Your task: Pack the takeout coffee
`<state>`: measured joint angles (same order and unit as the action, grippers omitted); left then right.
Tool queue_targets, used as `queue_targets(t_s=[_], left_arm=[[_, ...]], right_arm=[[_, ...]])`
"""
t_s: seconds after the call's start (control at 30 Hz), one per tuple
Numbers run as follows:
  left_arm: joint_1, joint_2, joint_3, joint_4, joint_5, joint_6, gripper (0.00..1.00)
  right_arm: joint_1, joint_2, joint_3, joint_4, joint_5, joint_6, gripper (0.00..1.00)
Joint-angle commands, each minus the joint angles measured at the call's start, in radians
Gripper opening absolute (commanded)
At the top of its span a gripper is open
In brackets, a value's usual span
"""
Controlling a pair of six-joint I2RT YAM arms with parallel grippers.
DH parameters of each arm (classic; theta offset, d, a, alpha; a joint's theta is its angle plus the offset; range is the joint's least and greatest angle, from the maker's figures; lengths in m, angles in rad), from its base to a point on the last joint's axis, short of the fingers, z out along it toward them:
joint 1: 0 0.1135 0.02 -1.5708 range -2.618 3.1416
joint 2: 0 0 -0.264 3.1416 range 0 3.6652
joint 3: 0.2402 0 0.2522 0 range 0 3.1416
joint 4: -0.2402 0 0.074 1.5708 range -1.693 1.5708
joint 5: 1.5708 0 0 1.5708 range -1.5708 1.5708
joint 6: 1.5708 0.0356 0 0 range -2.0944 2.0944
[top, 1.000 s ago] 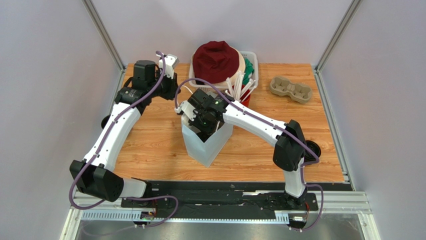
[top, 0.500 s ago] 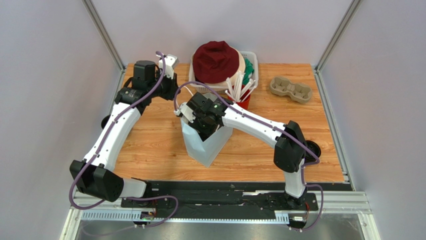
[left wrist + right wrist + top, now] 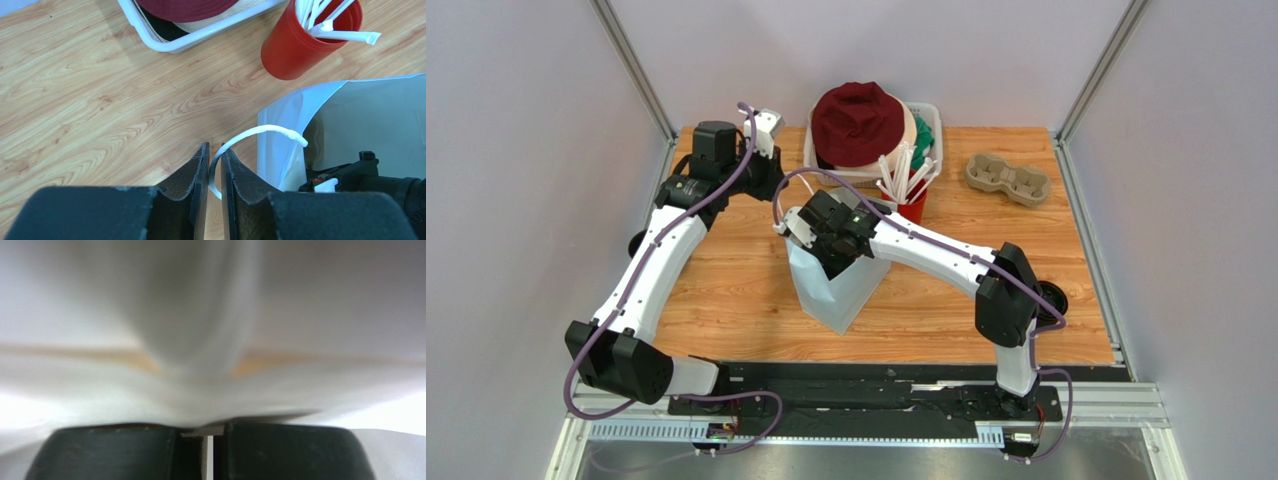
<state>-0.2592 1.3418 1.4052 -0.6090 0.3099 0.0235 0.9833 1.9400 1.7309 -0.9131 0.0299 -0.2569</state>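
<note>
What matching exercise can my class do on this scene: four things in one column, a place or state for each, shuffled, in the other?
1 red cup
2 cup carrier
3 maroon hat
4 bag handle

a empty, far right
b pinched in the left gripper
c holds wrapped straws
d atop the white basket

Pairs: 1-c, 2-a, 3-d, 4-b

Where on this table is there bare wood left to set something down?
Bare wood lies right of the white bag, out to the cup carrier, though the right arm crosses above it. Another patch sits between the left arm and the bag. The back centre is crowded: basket, red cup, left gripper and right gripper.
</note>
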Motion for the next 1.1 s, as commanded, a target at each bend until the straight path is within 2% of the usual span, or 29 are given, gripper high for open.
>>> queue_targets(t_s=[0.0,0.33,0.5,0.6,0.67,0.83,1.0,1.07], left_arm=[[0.006,-0.044,-0.005,0.021,0.058,-0.004,0.23],[0.006,-0.052,-0.006,0.02,0.081,0.0,0.25],[0.006,-0.05,-0.005,0.02,0.08,0.0,0.26],[0.006,-0.049,-0.003,0.018,0.08,0.0,0.28],[0.006,-0.05,-0.003,0.017,0.081,0.0,0.29],[0.006,-0.052,-0.003,0.017,0.081,0.0,0.31],[0.006,-0.049,0.001,0.017,0.081,-0.004,0.31],[0.006,-0.049,0.005,0.017,0.084,-0.007,0.31]], right_arm=[[0.023,0.043,-0.071,-0.079,0.024,0.008,0.0],[0.044,0.03,-0.111,-0.075,0.021,0.008,0.0],[0.049,0.002,-0.08,-0.11,0.005,-0.004,0.0],[0.048,-0.022,-0.031,-0.145,-0.01,-0.015,0.08],[0.048,-0.029,0.002,-0.168,-0.015,-0.019,0.18],[0.049,-0.036,0.035,-0.201,-0.015,-0.027,0.33],[0.045,-0.049,0.059,-0.205,-0.047,-0.025,0.44],[0.041,-0.05,0.079,-0.205,-0.045,-0.024,0.45]])
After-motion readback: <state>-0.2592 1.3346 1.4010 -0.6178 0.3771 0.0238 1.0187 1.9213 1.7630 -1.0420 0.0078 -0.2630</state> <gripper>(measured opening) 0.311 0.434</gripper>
